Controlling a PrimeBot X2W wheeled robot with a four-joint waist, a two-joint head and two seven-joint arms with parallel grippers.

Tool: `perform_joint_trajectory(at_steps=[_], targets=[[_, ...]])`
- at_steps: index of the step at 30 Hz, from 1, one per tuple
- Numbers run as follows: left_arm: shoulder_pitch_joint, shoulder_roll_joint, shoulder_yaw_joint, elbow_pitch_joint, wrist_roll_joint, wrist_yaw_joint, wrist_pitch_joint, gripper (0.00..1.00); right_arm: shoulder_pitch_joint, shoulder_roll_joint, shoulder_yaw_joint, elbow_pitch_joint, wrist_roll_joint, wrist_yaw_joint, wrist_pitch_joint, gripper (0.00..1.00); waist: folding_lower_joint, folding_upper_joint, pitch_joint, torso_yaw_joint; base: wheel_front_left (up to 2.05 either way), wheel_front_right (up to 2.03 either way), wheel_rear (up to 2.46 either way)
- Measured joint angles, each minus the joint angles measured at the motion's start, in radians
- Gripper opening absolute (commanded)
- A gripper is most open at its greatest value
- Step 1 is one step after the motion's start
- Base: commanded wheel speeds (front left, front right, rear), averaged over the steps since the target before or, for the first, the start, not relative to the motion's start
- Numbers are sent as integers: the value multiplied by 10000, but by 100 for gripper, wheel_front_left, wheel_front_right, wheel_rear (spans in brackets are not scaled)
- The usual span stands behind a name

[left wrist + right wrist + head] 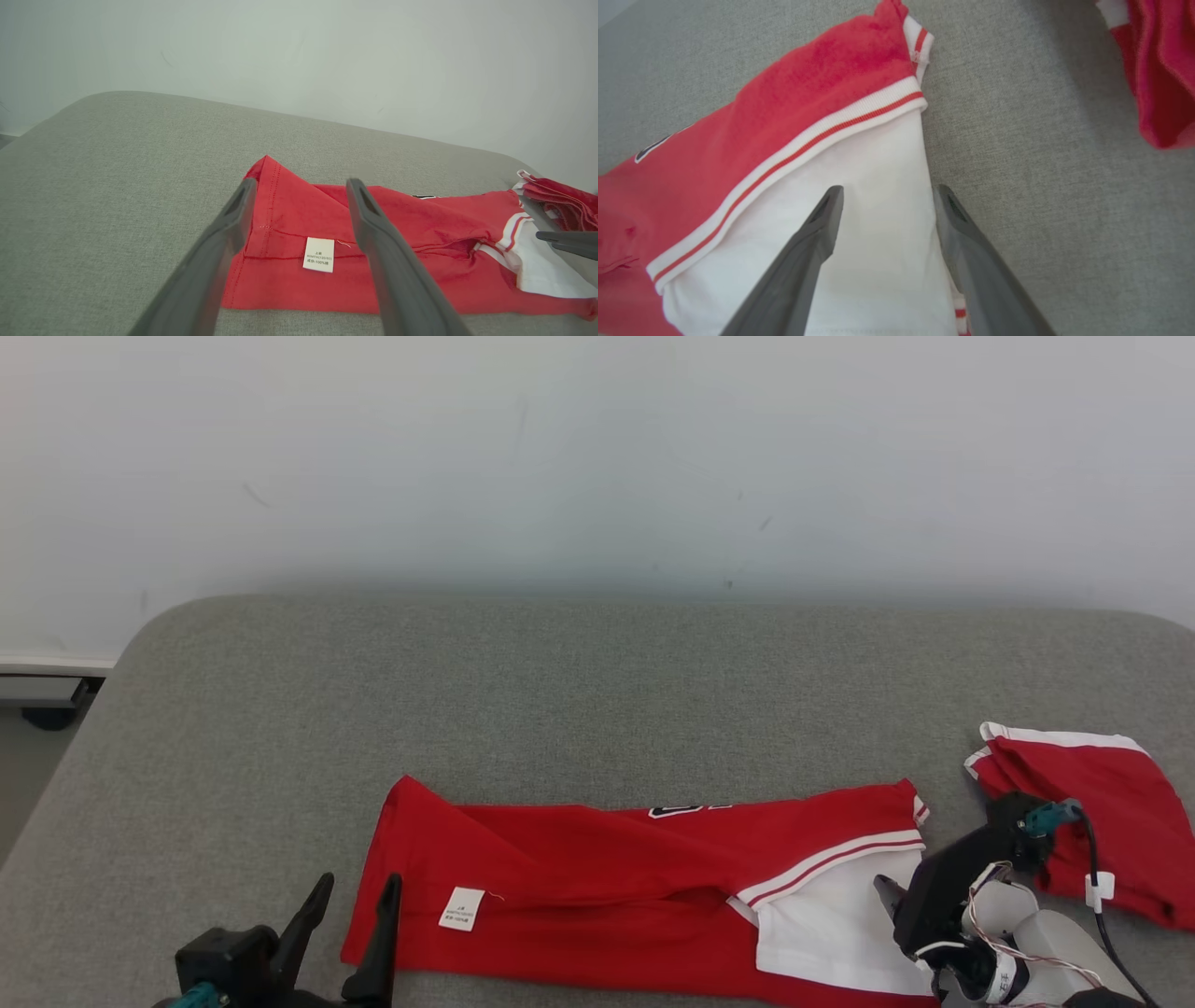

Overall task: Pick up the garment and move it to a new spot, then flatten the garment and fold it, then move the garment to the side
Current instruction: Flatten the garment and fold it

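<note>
Left fingers [385,924] [397,270]: spread wide with nothing between them, at the left end of the garment; whether they touch the cloth I cannot tell.
Between the left fingers: in the left wrist view the folded left corner of the cloth and the care label [462,908] [318,254] sit in the gap.
Right fingers [887,891] [798,270]: spread too, gripping nothing, poised over the garment's right end; one is above the white panel [831,924] [878,154], the other at that panel's edge where the grey surface starts. Contact with the cloth is unclear.
Garment [607,868] [420,224] [808,93]: a red jersey lying as a long flat band across the near part of the surface, folded lengthwise, left end near the left fingers, right end under the right fingers.
Trim: a white band with a thin red stripe [831,859] [794,154] divides the red cloth from the white panel.
Print: part of a black mark [686,809] shows at the far edge of the fold.
Second cloth [1102,803] [560,200] [1157,70]: red with white edging, bunched at the right, apart from the jersey.
Surface [597,691]: grey, woven, with rounded far corners.
Wall [597,457]: pale, directly behind.
</note>
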Motion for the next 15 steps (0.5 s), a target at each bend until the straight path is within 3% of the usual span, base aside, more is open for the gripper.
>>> perform_joint_trajectory(at_steps=[15], targets=[[-109, -81, -238, -6, 138, -100, 259, 100, -474, 61, -522, 1168, -236, 0, 470, 100, 0, 0, 56, 339, 0, 0, 0]])
